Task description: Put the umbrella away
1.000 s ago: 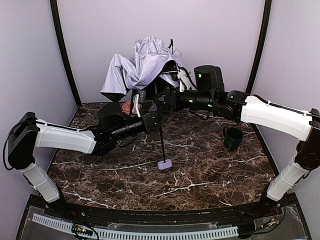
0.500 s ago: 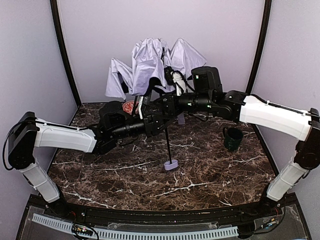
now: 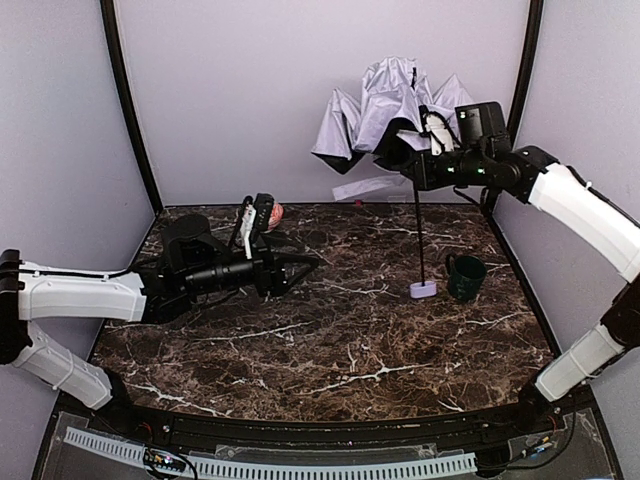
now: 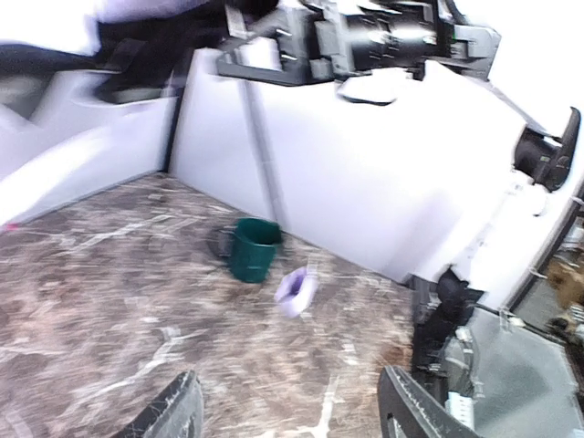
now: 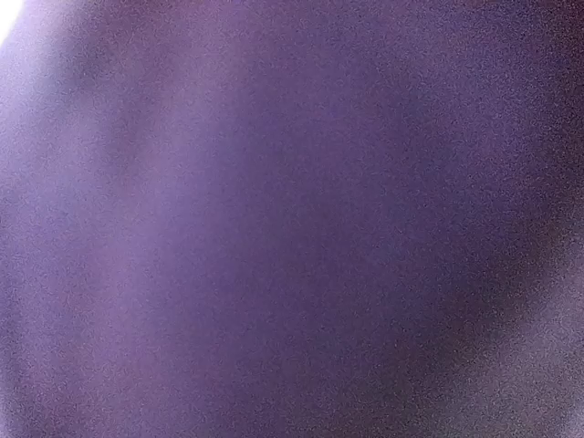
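Note:
The umbrella (image 3: 385,110) hangs at the back right, its pale lavender canopy bunched up high. Its thin black shaft (image 3: 418,235) runs straight down to the small lavender handle (image 3: 423,290), which is at the tabletop beside the mug. My right gripper (image 3: 412,165) is just under the canopy and shut on the umbrella's upper shaft; its fingertips are buried in the folds. Lavender fabric fills the whole right wrist view. My left gripper (image 3: 300,265) (image 4: 292,420) is low over the table's left middle, open and empty. Its blurred view shows the handle (image 4: 297,290) ahead.
A dark green mug (image 3: 466,277) (image 4: 251,248) stands at the right, just right of the umbrella's handle. A red patterned bowl (image 3: 273,212) sits at the back left, partly hidden behind my left wrist. The right arm (image 4: 383,41) spans overhead.
The right arm has carried the umbrella from the back middle to the back right. The left gripper has let go of the shaft, opened and drawn back to the left.

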Controlling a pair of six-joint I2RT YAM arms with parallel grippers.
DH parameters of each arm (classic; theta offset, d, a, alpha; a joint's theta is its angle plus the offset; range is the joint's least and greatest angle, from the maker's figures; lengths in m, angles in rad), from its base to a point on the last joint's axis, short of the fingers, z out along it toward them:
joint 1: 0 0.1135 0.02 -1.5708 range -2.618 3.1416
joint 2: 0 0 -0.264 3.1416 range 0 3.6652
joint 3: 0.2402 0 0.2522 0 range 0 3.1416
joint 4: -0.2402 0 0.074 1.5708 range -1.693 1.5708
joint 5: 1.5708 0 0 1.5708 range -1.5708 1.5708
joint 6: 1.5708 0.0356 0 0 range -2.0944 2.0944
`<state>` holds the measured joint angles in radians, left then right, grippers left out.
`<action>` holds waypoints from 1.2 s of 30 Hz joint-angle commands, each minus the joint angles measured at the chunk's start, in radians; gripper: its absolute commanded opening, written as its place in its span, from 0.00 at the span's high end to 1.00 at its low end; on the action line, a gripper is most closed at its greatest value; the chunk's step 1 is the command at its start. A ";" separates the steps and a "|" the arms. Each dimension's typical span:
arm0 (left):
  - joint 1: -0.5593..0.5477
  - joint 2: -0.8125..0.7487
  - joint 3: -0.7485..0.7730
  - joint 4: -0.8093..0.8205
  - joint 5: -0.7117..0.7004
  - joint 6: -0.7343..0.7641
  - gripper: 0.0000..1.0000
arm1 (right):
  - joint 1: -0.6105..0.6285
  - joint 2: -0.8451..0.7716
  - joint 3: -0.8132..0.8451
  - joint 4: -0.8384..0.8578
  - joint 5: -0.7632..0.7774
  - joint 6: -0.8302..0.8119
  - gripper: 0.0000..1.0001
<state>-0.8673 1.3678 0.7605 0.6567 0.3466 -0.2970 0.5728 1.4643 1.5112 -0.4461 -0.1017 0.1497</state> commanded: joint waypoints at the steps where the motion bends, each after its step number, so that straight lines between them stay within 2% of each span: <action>1: 0.072 -0.129 -0.042 -0.129 -0.160 0.042 0.33 | -0.009 0.007 0.090 -0.106 0.173 -0.192 1.00; 5: 0.161 -0.220 -0.035 -0.293 -0.379 -0.011 0.29 | 0.015 0.040 0.097 -0.146 0.297 -0.302 1.00; 9: 0.221 -0.287 -0.050 -0.342 -0.463 -0.015 0.26 | 0.111 0.042 0.015 -0.145 0.340 -0.437 1.00; 12: 0.241 -0.317 -0.052 -0.360 -0.463 0.015 0.22 | 0.183 0.025 -0.055 -0.176 0.132 -0.507 1.00; 16: 0.246 -0.350 -0.038 -0.386 -0.446 0.113 0.20 | 0.198 -0.028 -0.081 -0.223 -0.181 -0.532 1.00; 21: 0.286 -0.445 -0.065 -0.367 -0.507 0.214 0.23 | 0.197 -0.137 -0.012 -0.219 -0.298 -0.486 1.00; 26: 0.344 -0.570 -0.136 -0.288 -0.542 0.236 0.24 | 0.197 -0.215 0.092 -0.277 -0.539 -0.523 1.00; 29: 0.354 -0.555 -0.123 -0.273 -0.367 0.266 0.23 | 0.196 -0.232 0.151 -0.325 -0.616 -0.575 1.00; 33: 0.352 -0.441 -0.060 -0.242 0.074 0.289 0.25 | 0.197 -0.237 0.198 -0.351 -0.593 -0.588 1.00; 34: 0.348 -0.411 -0.049 -0.216 0.138 0.281 0.25 | 0.196 -0.235 0.210 -0.351 -0.585 -0.583 1.00; 36: 0.317 -0.363 -0.047 -0.148 0.180 0.280 0.24 | 0.196 -0.231 0.224 -0.338 -0.584 -0.562 1.00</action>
<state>-0.5179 0.9318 0.6884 0.3996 0.2359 -0.0391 0.7712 1.2106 1.7020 -0.7986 -0.6567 -0.4187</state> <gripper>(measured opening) 0.755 0.061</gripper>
